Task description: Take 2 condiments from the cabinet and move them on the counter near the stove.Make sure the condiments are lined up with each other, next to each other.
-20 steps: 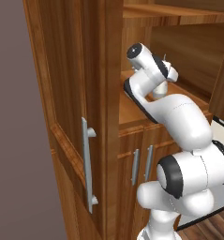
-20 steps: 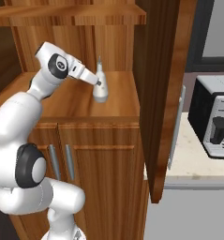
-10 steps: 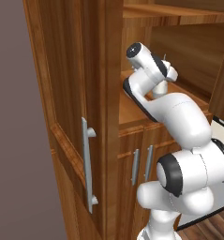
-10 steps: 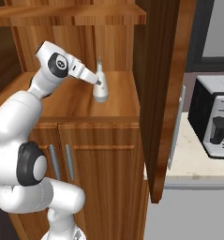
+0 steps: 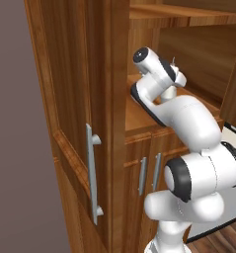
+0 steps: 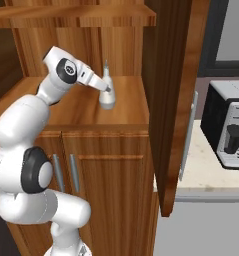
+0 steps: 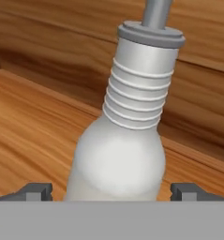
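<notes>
Up close, ribbed whitish bottle (image 7: 120,154) between wide-apart fingers (image 7: 36,191), coffee machine rightward

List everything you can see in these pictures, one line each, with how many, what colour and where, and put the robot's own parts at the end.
Whitish bottle: one, pear-shaped, ribbed neck, thin grey nozzle, upright on the cabinet shelf.
Cabinet: one, brown wood grain, tall, its upper part open with inner shelves.
Cabinet doors: two, brown, swung open on the left and right, silver bar handles.
Lower cabinet doors: two, brown, below the shelf, silver handles.
Counter: one, beige, right of the cabinet.
Coffee machine: one, steel and black, on the counter.
Arm: one, white with dark joints, reaching into the cabinet.
Gripper: one, open, dark fingertips on either side of the bottle's body.
</notes>
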Available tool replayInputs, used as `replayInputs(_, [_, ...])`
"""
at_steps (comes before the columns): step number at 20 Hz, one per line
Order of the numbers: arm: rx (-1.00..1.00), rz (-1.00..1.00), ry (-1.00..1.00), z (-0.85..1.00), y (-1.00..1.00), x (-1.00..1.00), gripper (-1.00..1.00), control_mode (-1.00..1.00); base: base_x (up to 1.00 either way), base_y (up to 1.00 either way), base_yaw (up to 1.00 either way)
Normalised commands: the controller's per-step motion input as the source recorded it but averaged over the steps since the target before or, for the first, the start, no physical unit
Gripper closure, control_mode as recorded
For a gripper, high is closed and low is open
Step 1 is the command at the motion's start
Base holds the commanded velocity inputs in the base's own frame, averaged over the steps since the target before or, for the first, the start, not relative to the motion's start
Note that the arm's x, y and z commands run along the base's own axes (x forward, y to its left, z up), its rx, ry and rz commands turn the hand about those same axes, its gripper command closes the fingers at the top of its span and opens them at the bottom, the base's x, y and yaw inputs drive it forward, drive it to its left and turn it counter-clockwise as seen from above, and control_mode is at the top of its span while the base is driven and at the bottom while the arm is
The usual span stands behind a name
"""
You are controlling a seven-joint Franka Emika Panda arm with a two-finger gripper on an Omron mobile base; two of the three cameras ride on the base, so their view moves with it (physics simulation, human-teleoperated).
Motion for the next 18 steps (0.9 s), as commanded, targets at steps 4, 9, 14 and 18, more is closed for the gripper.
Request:
replayInputs(4, [0.0,-0.03,0.0,-0.07,-0.03,0.19,-1.0,-1.0,0.0,0.0,0.0])
replayInputs(9, [0.0,-0.02,0.0,-0.01,0.0,0.07,-1.0,-1.0,0.0,0.0,0.0])
replayInputs(14, [0.0,-0.01,0.0,-0.03,0.0,0.0,1.0,-1.0,0.0,0.0,0.0])
replayInputs(18, [0.0,-0.01,0.0,-0.01,-0.01,0.0,1.0,-1.0,0.0,0.0,0.0])
